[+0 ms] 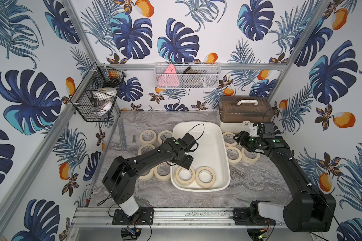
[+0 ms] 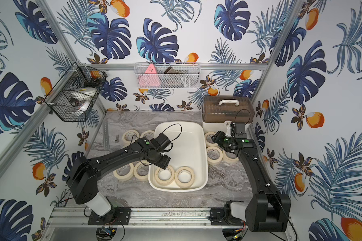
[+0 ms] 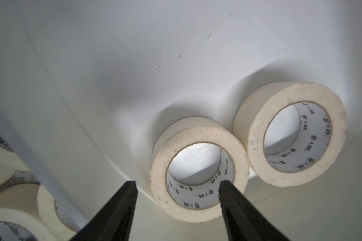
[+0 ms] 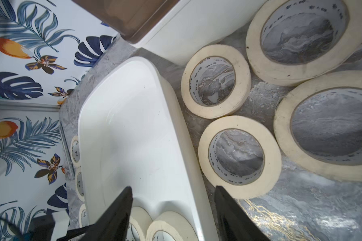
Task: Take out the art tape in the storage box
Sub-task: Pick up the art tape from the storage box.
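Observation:
The storage box (image 1: 209,146) (image 2: 188,146), a glossy white tub, sits mid-table. Two art tape rolls lie flat side by side at its near end (image 1: 178,179) (image 1: 205,184). My left gripper (image 3: 178,183) hangs open over the left roll (image 3: 161,187), one fingertip over its core and the other outside its wall, gripping nothing. The second roll (image 3: 255,141) lies beside it. My right gripper (image 4: 173,187) (image 1: 237,136) is open and empty above the box's right rim (image 4: 176,116). Several rolls lie on the table on the left (image 1: 141,137) and right (image 1: 227,155) of the box.
A cream case with a brown lid (image 1: 245,110) stands at the back right, close behind my right wrist. A black wire basket (image 1: 94,98) and a white mesh basket (image 1: 186,77) hang on the frame. A bolt (image 1: 133,138) lies by the left wall.

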You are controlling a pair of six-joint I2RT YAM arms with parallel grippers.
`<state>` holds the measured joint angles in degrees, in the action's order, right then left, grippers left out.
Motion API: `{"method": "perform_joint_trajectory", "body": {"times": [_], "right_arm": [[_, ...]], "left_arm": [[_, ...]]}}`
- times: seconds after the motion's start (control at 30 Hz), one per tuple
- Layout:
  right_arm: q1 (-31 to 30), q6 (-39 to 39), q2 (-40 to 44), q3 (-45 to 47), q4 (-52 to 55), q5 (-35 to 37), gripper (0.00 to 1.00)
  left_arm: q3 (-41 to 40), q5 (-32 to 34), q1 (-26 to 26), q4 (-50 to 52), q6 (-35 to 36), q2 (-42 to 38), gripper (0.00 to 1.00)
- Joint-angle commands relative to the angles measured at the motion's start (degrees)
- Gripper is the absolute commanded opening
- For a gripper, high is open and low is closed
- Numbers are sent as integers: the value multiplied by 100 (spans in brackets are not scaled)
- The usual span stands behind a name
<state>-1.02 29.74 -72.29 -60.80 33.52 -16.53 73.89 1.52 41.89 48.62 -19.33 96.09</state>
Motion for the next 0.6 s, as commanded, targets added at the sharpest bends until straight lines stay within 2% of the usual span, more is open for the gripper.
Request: {"method": "perform_joint_trajectory", "body": {"times": [0.0,0.33,0.47,0.57], "right_arm": [[-130,-141,59,-2,282,116,65],[-224,-204,-24,-85,392,93,65],[-232,-216,-26,-74,402,107,65],[-236,-188,4,-31,350,73,65]], "left_arm": [[-77,36,77,51,199,129,69],[-67,504,410,51,312,715,62],[-16,1016,582,211,344,948,61],[-15,1084,595,209,381,1029,60]]}}
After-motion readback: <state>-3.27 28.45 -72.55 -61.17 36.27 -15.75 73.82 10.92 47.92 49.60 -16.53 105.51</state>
